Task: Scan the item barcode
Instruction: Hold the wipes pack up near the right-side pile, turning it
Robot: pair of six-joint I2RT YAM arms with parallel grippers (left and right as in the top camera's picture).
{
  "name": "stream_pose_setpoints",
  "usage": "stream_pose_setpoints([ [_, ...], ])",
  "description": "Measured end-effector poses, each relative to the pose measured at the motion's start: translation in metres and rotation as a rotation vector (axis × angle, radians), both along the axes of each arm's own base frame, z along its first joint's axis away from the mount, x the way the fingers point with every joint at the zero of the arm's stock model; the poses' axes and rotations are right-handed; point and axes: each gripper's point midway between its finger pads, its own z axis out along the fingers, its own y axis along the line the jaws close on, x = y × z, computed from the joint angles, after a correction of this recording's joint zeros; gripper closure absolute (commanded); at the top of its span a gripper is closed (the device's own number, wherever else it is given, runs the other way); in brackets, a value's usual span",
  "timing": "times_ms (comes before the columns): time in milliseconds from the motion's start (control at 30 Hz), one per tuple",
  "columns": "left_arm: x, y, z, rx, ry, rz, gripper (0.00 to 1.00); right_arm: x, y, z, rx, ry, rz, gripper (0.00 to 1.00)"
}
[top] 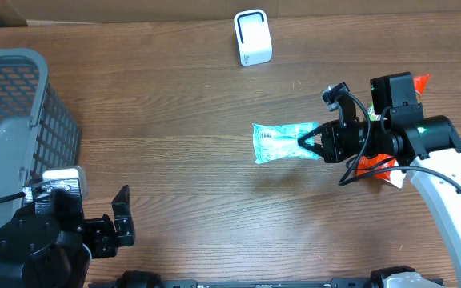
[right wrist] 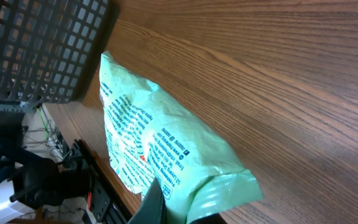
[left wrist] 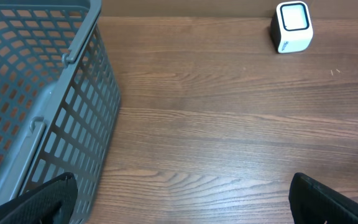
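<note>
A light green packet (top: 280, 142) with blue print hangs over the table's middle right, its long side level. My right gripper (top: 309, 142) is shut on its sealed right end. In the right wrist view the packet (right wrist: 160, 149) fills the centre, and the right gripper (right wrist: 182, 214) pinches its crimped edge at the bottom. A barcode shows on it. The white scanner (top: 253, 38) stands upright at the back centre, well apart from the packet; it also shows in the left wrist view (left wrist: 293, 26). My left gripper (top: 122, 222) rests open and empty at the front left (left wrist: 182, 199).
A grey mesh basket (top: 14, 120) stands at the left edge, close beside the left gripper (left wrist: 36, 93). Orange packets (top: 374, 166) lie under the right arm at the right side. Bare wood lies between the packet and the scanner.
</note>
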Motion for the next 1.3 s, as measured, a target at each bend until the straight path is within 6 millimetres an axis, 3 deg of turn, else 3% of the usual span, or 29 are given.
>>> stream_pose_setpoints([
  [567,0.0,0.0,0.0,0.0,0.0,0.0,0.0,0.0,-0.003,-0.003,-0.023,0.005,-0.007,0.96],
  [833,0.0,0.0,0.0,0.0,0.0,0.0,0.0,-0.014,-0.005,-0.009,-0.034,0.068,0.007,0.96],
  [1067,0.0,0.0,0.0,0.0,0.0,0.0,0.0,-0.019,-0.006,0.001,-0.04,0.076,0.016,0.96],
  [1300,0.0,0.0,0.0,0.0,0.0,0.0,0.0,-0.026,-0.007,-0.001,-0.054,0.106,0.023,0.96],
])
